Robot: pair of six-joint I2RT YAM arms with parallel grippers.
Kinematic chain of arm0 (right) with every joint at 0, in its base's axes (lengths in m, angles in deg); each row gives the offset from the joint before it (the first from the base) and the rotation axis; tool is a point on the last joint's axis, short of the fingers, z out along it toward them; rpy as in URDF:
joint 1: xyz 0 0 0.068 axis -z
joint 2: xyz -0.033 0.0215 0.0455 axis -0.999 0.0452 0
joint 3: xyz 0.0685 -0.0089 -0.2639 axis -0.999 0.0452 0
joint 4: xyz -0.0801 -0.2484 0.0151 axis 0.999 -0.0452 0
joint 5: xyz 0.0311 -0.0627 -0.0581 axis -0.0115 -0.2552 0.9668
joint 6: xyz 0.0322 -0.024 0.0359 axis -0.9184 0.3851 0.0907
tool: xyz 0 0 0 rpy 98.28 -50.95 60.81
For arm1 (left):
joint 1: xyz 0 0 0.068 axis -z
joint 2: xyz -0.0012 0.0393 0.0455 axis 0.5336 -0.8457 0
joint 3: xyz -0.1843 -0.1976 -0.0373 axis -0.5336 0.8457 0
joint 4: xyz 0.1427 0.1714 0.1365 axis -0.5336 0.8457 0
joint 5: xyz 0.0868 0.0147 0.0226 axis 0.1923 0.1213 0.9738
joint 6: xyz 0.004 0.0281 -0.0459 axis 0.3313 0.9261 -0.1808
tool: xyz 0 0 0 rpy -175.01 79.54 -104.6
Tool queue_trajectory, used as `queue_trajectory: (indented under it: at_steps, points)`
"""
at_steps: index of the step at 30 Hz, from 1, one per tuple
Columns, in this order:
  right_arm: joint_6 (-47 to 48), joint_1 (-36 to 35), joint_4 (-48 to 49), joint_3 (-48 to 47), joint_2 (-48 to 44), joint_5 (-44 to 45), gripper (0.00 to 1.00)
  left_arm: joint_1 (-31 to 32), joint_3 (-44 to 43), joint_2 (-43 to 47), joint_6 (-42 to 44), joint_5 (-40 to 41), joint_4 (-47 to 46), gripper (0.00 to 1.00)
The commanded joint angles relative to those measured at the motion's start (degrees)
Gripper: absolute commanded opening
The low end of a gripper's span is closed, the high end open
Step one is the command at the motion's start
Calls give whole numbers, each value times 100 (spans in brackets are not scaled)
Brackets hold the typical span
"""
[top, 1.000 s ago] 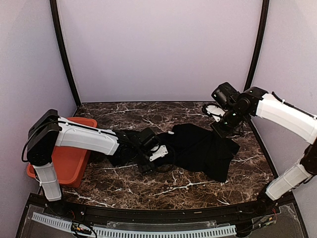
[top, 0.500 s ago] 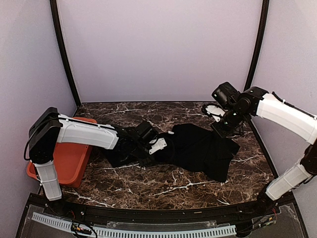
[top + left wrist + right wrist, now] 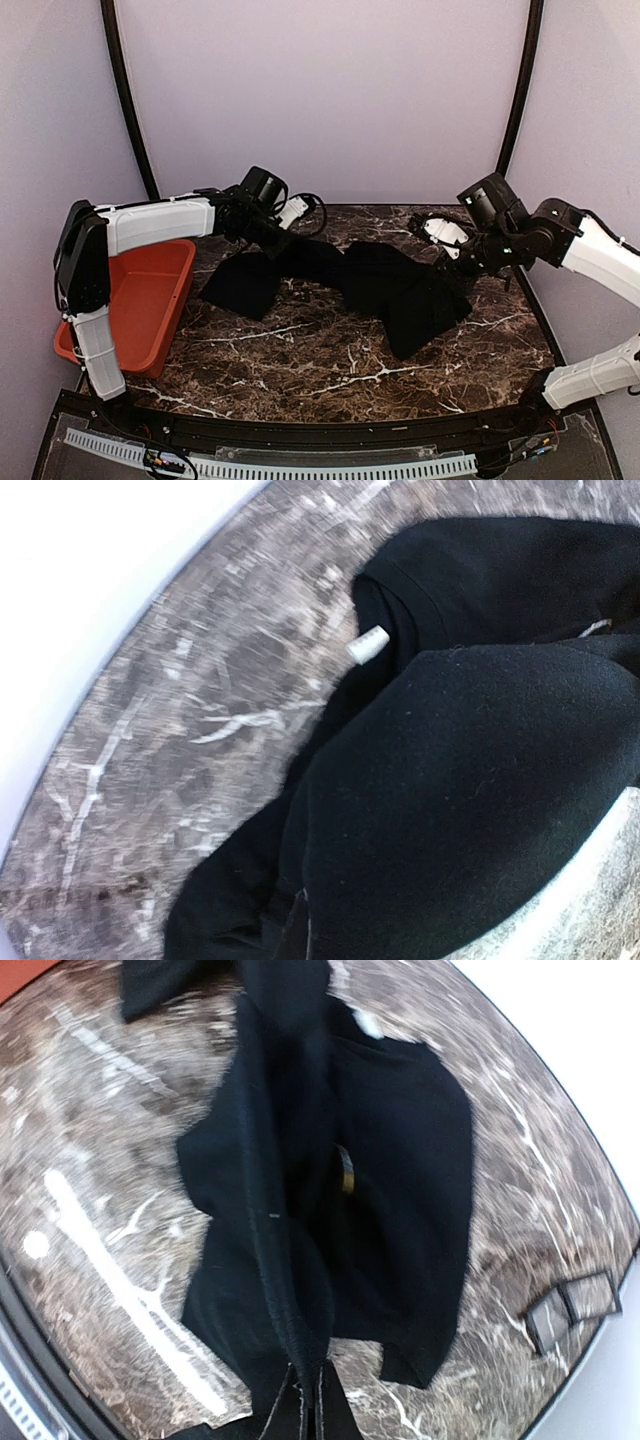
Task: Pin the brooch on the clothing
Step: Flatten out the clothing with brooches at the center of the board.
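Fabric spans the overhead view: the black T-shirt lies across the middle of the dark marbled desk, drawn into a long band between the two arms. The left tool is clamped on the shirt's left end and holds it up near the back wall, while a loose flap hangs from that end down to the desk. The right tool is clamped on the cloth at the right end, and the widest part of the shirt droops from there toward the near edge. An orange bin sits at the left side of the desk, apart from the shirt.

From the left wrist, black cloth fills the lower right of the picture and bunches close against the camera, hiding the tool's fingers. It trails away over the marbled surface toward the upper right. A small white tab shows at a fold in the cloth; what it is cannot be told.

From the right wrist, the shirt rises to a narrow pinch at the bottom centre of the picture, where the jaws are pressed together on it. From that pinch it fans out over the desk. A small yellowish mark shows near the middle of the cloth, too small to identify.
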Motion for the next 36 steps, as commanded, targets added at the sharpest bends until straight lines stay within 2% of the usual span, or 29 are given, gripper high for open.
queue_trajectory:
  at_steps: [1, 5, 9, 13, 16, 18, 19, 23, 28, 32, 36]
  points:
    - [566, -380, 431, 262, -199, -295, 0, 19, -97, -532, -120, -244, 544, 1]
    - [671, -465, 248, 316, 200, -34, 0, 19, -441, -941, -70, -190, 629, 1]
    - [731, -487, 57, 109, 276, 227, 0, 19, -766, -934, 14, 564, 670, 1]
    - [996, -504, 550, 102, -653, 35, 0, 18, -436, -186, 22, 585, 445, 1]
    - [1185, -504, 1547, 478, -1840, -237, 0, 18, 220, 580, 77, 304, -334, 1]
    - [1294, -504, 2237, 853, -2535, 103, 0, 11, 267, 576, 249, 362, -377, 1]
    - [1331, -500, 2404, 929, -2694, 401, 0, 11, -13, 436, 344, 425, -278, 1]
    - [1322, -501, 1802, 639, -2231, 1167, 0, -6, -732, -442, 276, 687, 89, 1]
    - [1116, -504, 1185, 532, -1618, 1341, 0, -8, -923, -985, -106, 313, 42, 1]
    - [1070, -537, 815, 396, -1256, 1218, 0, 47, -711, -810, -128, -249, 168, 7]
    - [1109, -657, 394, 117, -987, 803, 0, 83, -121, -170, -123, -924, 265, 7]
